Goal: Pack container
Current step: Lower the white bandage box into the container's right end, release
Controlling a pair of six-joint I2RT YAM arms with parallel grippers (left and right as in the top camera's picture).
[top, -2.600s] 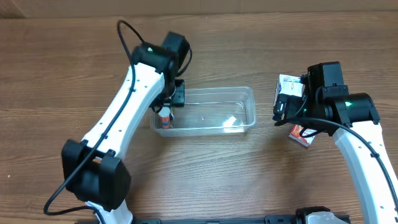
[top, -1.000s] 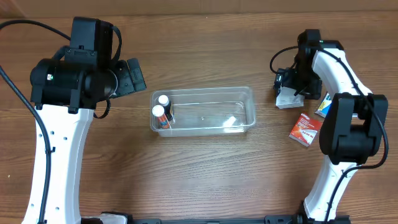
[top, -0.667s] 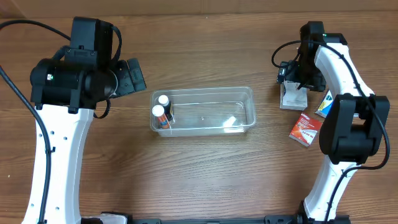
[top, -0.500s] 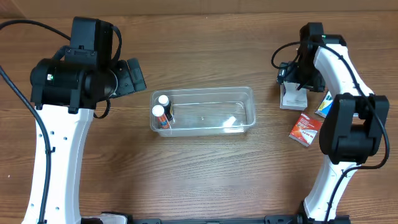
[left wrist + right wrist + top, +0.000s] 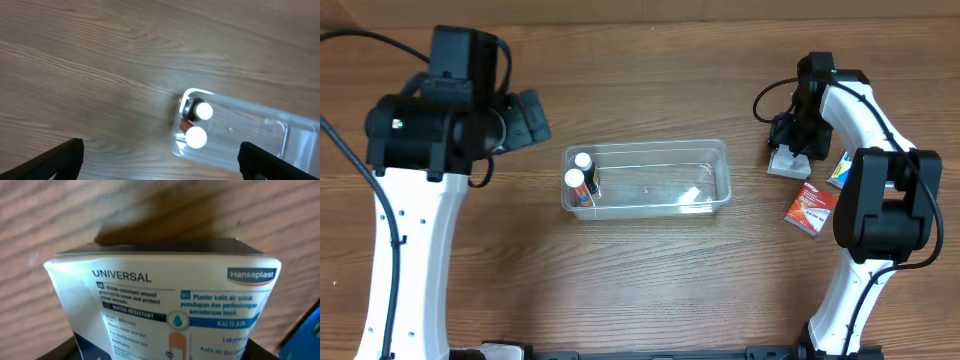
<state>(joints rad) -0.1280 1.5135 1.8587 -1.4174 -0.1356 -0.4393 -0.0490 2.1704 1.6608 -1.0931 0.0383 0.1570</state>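
Note:
The clear container point(image 5: 708, 170) lies at the table's middle, with two white-capped bottles point(image 5: 579, 170) standing in its left end. The left wrist view looks down on those bottles point(image 5: 200, 122) in the container's corner point(image 5: 260, 135). My left gripper point(image 5: 528, 117) hangs open up and to the left of the container, holding nothing. To the right of the container, my right gripper point(image 5: 790, 135) is shut on a white plaster box point(image 5: 788, 163). That plaster box point(image 5: 170, 300) fills the right wrist view between the dark fingers point(image 5: 65, 350).
A red carton point(image 5: 810, 211) lies flat on the wood just below the plaster box. A small blue-and-white pack point(image 5: 839, 172) sits beside my right arm, and its blue edge point(image 5: 307, 330) shows in the right wrist view.
My right gripper has closed on the white plaster box, which has shifted and tilted slightly. The left arm has risen away from the container, its gripper now open.

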